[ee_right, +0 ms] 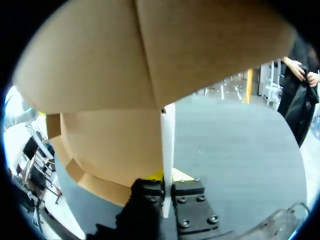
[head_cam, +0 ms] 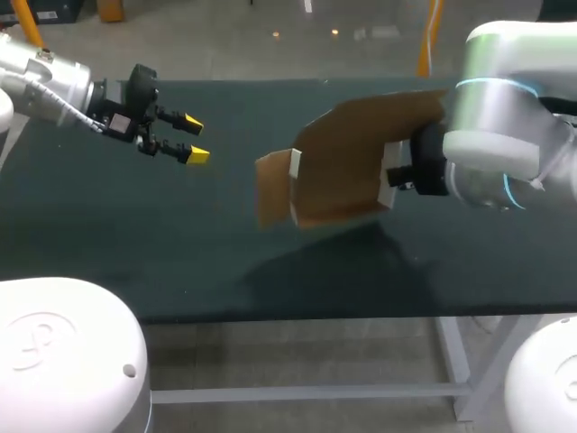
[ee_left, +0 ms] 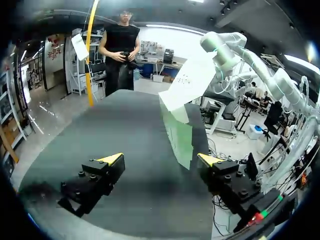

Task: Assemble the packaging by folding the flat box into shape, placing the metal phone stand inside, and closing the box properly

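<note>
Right gripper (ee_right: 167, 186): pinched tight on a thin panel edge of the box (head_cam: 338, 162).
Box: brown card, partly unfolded, held up off the table (head_cam: 117, 244), right of middle.
Left gripper (head_cam: 195, 138): fingers wide apart, over the table's left side, well apart from box.

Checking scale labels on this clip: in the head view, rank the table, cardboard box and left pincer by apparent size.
1. table, largest by far.
2. cardboard box; it hangs above the table, nearer the camera, so perhaps flattered.
3. left pincer, smallest.
</note>
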Robot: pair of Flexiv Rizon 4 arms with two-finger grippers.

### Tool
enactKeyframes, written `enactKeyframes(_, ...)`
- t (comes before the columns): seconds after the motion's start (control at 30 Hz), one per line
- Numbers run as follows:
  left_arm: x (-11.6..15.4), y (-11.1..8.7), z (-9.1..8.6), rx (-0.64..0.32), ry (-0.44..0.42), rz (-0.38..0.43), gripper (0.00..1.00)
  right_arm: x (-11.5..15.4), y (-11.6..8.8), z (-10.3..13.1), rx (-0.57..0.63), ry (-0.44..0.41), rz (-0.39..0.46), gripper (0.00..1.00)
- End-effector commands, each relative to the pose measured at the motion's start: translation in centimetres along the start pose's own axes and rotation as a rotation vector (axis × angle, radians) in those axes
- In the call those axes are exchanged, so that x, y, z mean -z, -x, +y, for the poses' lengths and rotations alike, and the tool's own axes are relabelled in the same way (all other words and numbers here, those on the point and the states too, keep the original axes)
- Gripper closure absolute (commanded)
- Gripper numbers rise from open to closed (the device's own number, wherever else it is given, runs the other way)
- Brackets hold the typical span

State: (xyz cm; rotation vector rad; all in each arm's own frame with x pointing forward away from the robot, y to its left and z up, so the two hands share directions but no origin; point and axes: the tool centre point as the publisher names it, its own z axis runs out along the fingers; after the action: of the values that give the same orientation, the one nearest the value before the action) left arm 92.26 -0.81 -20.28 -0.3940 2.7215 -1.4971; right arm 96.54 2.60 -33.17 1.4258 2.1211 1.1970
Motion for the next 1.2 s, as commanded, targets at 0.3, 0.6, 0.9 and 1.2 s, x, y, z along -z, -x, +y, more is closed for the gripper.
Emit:
enactKeyframes(0.3,0.8,-0.5,0.0,0.003,-0.001,-0.020,0.00,0.0,0.3,0.8,-0.002,0.028,0.868,1.00)
enactKeyframes(0.6,1.4,-0.6,0.3,0.013,0.018,-0.019,0.00,0.1,-0.7,2.0,-0.004,-0.177,0.888,1.00)
enactKeyframes(0.9,1.6,-0.5,0.7,0.016,0.038,-0.010,0.00,0.3,-1.4,2.1,-0.010,-0.336,0.851,1.00)
enactKeyframes(1.2,1.7,-0.3,1.0,0.014,0.089,0.015,0.00,0.4,-2.2,0.3,-0.011,-0.532,0.508,1.00)
